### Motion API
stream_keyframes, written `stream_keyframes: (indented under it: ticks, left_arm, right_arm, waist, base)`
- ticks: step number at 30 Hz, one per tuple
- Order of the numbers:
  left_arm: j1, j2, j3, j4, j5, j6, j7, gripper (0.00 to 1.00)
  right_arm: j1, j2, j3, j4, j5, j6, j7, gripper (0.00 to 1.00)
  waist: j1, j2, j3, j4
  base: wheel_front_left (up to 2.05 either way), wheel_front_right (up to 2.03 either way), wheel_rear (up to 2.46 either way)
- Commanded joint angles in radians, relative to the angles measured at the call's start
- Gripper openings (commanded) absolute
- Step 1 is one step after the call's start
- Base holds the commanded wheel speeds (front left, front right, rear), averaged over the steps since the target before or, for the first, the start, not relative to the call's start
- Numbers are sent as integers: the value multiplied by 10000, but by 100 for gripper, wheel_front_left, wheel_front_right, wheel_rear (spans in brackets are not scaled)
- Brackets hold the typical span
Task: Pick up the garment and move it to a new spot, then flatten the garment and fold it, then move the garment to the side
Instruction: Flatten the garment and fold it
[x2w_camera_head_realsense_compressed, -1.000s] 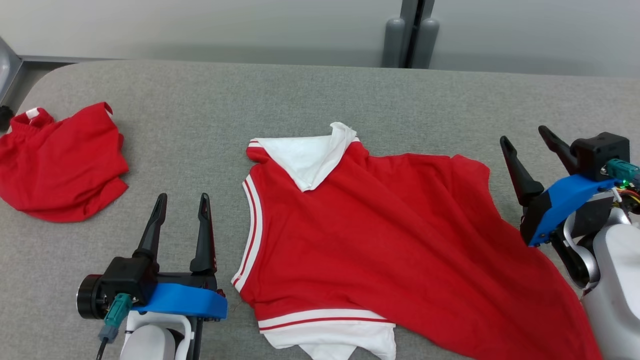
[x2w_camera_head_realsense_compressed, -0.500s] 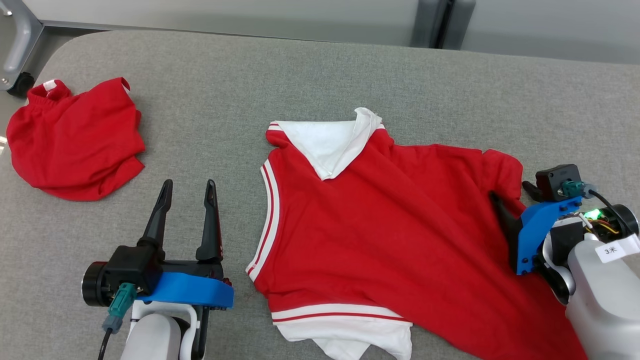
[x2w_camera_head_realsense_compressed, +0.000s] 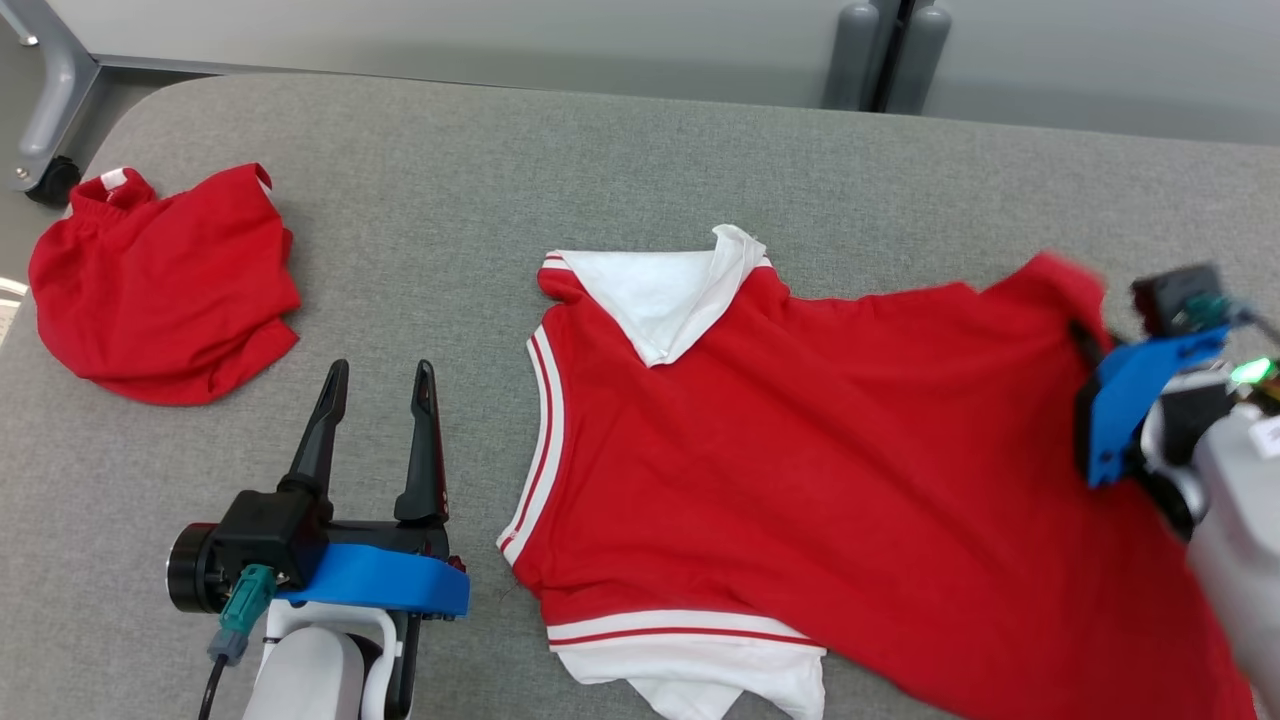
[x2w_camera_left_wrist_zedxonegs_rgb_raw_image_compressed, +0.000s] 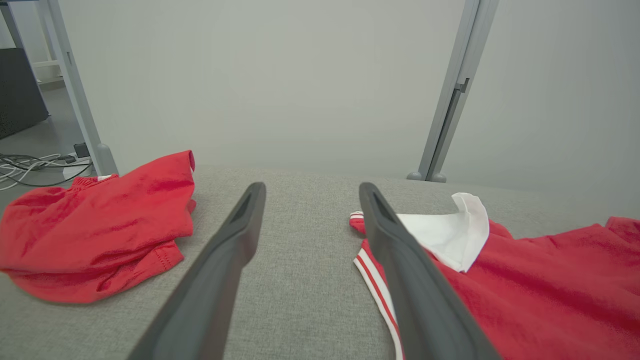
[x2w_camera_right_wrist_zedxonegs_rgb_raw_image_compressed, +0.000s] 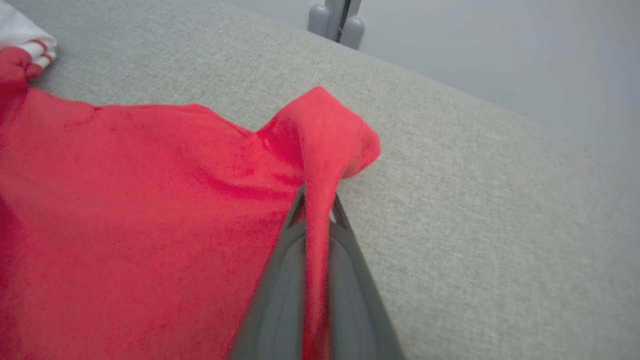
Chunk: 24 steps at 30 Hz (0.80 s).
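Note:
The garment (x2w_camera_head_realsense_compressed: 800, 450), a red top with a white collar and white-striped trim, lies spread across the middle of the grey table (x2w_camera_head_realsense_compressed: 600, 150). My right gripper (x2w_camera_head_realsense_compressed: 1082, 335) is shut on a raised fold at the garment's far right corner. In the right wrist view the red cloth (x2w_camera_right_wrist_zedxonegs_rgb_raw_image_compressed: 150, 200) is pinched between the closed fingers (x2w_camera_right_wrist_zedxonegs_rgb_raw_image_compressed: 350, 280) of that gripper (x2w_camera_right_wrist_zedxonegs_rgb_raw_image_compressed: 317, 200). My left gripper (x2w_camera_head_realsense_compressed: 381, 368) is open and holds nothing. It hovers above the table just left of the garment's striped side edge (x2w_camera_left_wrist_zedxonegs_rgb_raw_image_compressed: 370, 270). The left wrist view has this gripper (x2w_camera_left_wrist_zedxonegs_rgb_raw_image_compressed: 311, 187) over bare table.
A second crumpled red garment (x2w_camera_head_realsense_compressed: 160, 285) lies at the table's far left, also in the left wrist view (x2w_camera_left_wrist_zedxonegs_rgb_raw_image_compressed: 100, 225). A metal frame leg with a caster (x2w_camera_head_realsense_compressed: 45, 120) stands off the left corner. A grey post (x2w_camera_head_realsense_compressed: 880, 55) rises behind the far edge.
My right gripper has shut on the garment's right corner and drawn it out to the right, stretching the cloth. The left gripper stayed put; the head view shifted slightly.

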Motion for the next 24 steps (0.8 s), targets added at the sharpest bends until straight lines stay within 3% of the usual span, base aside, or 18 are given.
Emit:
stream_keyframes:
  ticks: [1, 6, 14, 15, 16, 24]
  left_arm:
    - [-22, -3, -6, 28, -43, 4, -26, 100]
    - [-153, -5, -132, 40, -72, -38, -26, 100]
    - [-214, -5, -210, -9, -127, 23, -26, 100]
    - [-210, -6, -216, -10, -124, 31, -26, 100]
    - [-208, -5, -217, -2, -120, 42, -26, 100]
    - [-13, -3, -15, 42, 28, 7, -26, 100]
  right_arm:
    - [-365, -130, -85, 5, 79, -6, -111, 0]
    - [-1577, -795, -596, 430, -164, -6, -380, 0]
    - [-2584, -991, -1151, 1398, -673, -4, -914, 0]
    - [-2623, -945, -1176, 1540, -745, -4, -1041, 22]
    - [-2632, -869, -1210, 1659, -835, -4, -1159, 100]
    - [-2219, -487, -1484, 2134, -829, -4, -2775, 100]
  waist:
    - [-1, 1, -6, 16]
    - [-1, 1, 14, 237]
    - [-1, 1, 201, 473]
    - [-1, 1, 216, 473]
    - [-1, 1, 216, 465]
    - [-1, 1, -71, 60]
  base:
    - [0, 0, 0]
    - [0, 0, 0]
    - [0, 0, 0]
    - [0, 0, 0]
    - [0, 0, 0]
    - [0, 0, 0]
